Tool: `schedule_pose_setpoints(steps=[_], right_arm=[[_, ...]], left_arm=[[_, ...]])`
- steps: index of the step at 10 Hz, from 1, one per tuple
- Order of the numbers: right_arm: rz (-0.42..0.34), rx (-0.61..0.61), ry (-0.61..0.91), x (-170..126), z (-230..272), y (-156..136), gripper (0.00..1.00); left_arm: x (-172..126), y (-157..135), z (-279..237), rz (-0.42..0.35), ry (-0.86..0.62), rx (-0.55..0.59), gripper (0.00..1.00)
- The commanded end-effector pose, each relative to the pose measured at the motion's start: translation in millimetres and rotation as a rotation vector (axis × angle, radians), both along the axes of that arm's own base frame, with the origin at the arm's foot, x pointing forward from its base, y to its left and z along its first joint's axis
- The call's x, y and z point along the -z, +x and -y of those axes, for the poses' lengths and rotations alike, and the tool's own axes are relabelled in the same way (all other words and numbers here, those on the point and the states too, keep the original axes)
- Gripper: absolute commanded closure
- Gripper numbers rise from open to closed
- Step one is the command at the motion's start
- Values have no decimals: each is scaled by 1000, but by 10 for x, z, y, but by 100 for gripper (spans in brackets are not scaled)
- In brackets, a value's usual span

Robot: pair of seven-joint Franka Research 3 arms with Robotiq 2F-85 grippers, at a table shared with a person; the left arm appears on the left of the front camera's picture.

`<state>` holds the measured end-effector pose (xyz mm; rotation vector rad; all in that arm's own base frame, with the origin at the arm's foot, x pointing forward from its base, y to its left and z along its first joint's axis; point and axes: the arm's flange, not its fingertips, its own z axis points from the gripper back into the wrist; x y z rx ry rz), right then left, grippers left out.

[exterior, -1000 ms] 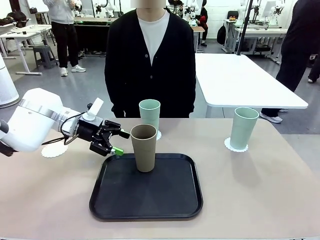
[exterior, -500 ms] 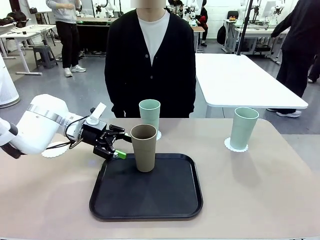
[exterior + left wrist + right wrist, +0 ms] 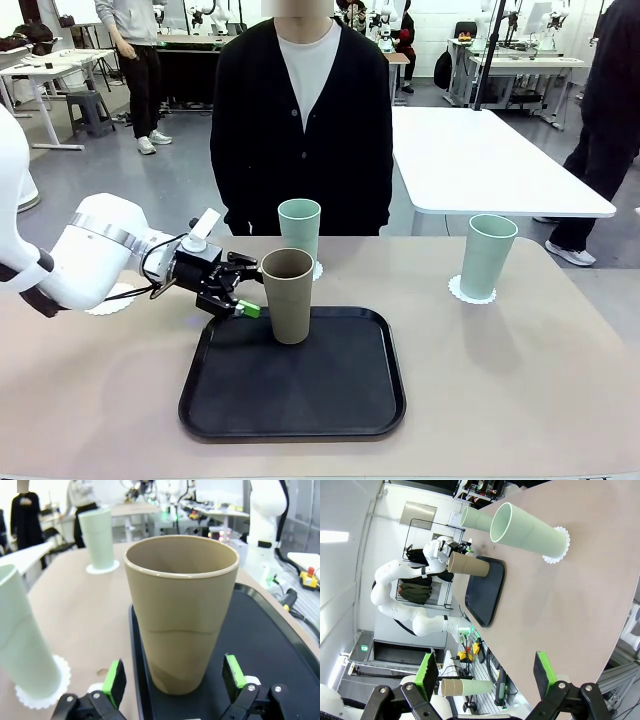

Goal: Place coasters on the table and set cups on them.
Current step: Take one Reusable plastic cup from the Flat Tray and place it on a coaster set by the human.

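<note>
- My left hand (image 3: 247,287) is spread wide, fingers (image 3: 114,682) either side of the tan cup (image 3: 288,295), not touching yet.
- That cup stands on the black tray (image 3: 330,405).
- A bare coaster (image 3: 100,301) waits on the tabletop (image 3: 520,380); both mint cups (image 3: 299,232) already stand on theirs.

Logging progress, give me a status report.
Left hand open, flanking tan cup on tray. Right hand open, empty. Spare coaster free. Nothing blocking.

One cup (image 3: 288,295) is standing in the tray (image 3: 293,410) at the table's (image 3: 520,380) middle. Behind it, another cup (image 3: 299,229) is sitting on a coaster (image 3: 316,271). A third cup (image 3: 486,256) is resting on its coaster (image 3: 455,289), far right.
</note>
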<state>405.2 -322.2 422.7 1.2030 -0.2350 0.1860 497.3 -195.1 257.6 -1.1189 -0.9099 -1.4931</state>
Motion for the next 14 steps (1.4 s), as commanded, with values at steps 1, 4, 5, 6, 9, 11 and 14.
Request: schedule_pose_setpoints(steps=[1,4,5,6,9,11,14], right_arm=[[2,6,5,6,-15,2,0],[2,6,5,6,-15,2,0],[2,6,5,6,-15,2,0],[2,6,5,6,-15,2,0],[2,6,5,6,-15,2,0],[2,6,5,6,-15,2,0],[2,6,5,6,-15,2,0]], left_arm=[[50,53,136,13,-32,6,0],[57,79,308,12,-37,19,0],[63,89,363,11,-39,24,0],[79,97,417,4,-37,31,0],[118,88,574,-1,-32,48,0],[144,87,619,-10,-23,51,0],[176,43,689,-24,-19,63,0]])
